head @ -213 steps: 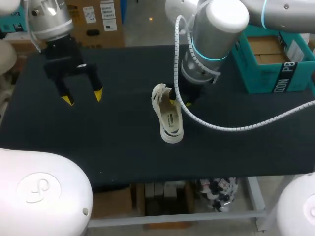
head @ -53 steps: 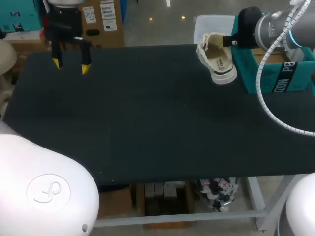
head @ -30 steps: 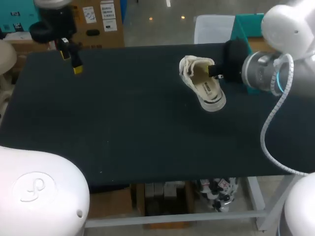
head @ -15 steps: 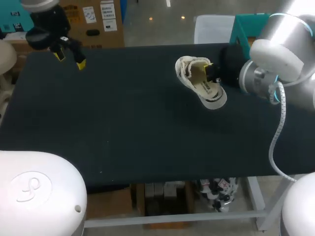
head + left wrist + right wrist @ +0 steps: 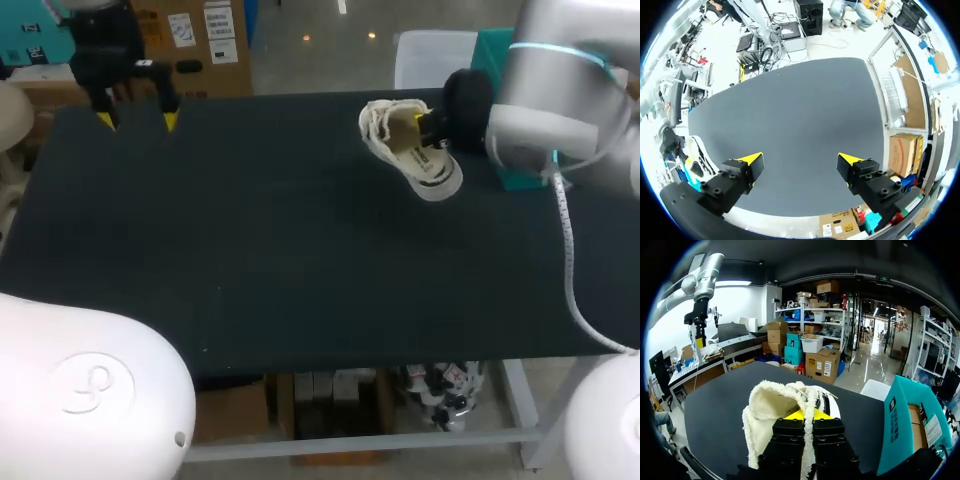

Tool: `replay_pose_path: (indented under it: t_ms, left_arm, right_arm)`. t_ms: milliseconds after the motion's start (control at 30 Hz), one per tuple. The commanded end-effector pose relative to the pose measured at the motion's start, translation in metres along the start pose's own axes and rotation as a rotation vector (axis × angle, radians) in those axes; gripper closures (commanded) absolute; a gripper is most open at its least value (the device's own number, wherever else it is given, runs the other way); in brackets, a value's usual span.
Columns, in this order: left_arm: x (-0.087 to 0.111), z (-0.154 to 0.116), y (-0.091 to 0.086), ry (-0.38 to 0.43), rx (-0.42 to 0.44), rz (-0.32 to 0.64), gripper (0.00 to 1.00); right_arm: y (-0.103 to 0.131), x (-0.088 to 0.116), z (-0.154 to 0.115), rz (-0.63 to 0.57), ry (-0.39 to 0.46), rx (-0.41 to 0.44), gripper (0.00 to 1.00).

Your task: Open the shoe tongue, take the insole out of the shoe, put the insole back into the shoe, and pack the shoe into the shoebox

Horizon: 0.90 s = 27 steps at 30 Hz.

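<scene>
— So why is the white, fleece-lined low shoe (image 5: 412, 152) up at the far right of the black table (image 5: 250, 260)?
— Because the right gripper (image 5: 807, 416) pinches its rim, one yellow tip inside the opening. It looks lifted clear, just beside the teal cardboard shoebox (image 5: 897, 425). I'd judge the packing step is in hand.
— And the left gripper (image 5: 801, 162)?
— Fingers spread, holding nothing, over the far left corner, well apart. Likely it's there to leave room.

Open passage over the table's (image 5: 280, 260) middle; held shoe (image 5: 412, 152) and right arm (image 5: 545, 90) crowding the far corner by the shoebox (image 5: 905, 420)
</scene>
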<state>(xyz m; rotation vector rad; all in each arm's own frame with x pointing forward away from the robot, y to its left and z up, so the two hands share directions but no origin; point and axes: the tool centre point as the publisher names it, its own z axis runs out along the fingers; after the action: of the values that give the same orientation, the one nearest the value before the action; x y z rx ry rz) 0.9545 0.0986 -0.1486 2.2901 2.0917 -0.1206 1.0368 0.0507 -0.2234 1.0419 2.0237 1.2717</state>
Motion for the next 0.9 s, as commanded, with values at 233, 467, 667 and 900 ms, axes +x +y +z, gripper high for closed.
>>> replay_pose_path:
  t_ms: [233, 467, 667, 900]
  left_arm:
    - [-0.007, -0.012, -0.004, 0.039, -0.019, -0.482, 0.0]
    - [-0.01, -0.014, -0.006, 0.058, -0.05, -0.587, 0.0]
    - [-0.012, -0.014, -0.009, 0.074, -0.066, -0.621, 0.0]
    - [-0.012, -0.015, -0.012, 0.092, -0.083, -0.665, 0.0]
  right_arm:
    - [0.003, -0.014, -0.001, -0.03, 0.804, 0.009, 1.0]
    - [0.008, -0.018, 0.009, 0.009, 0.903, 0.136, 1.0]
    - [0.009, -0.022, 0.027, 0.084, 0.97, 0.384, 1.0]
    - [0.003, -0.023, 0.035, 0.122, 0.961, 0.549, 1.0]
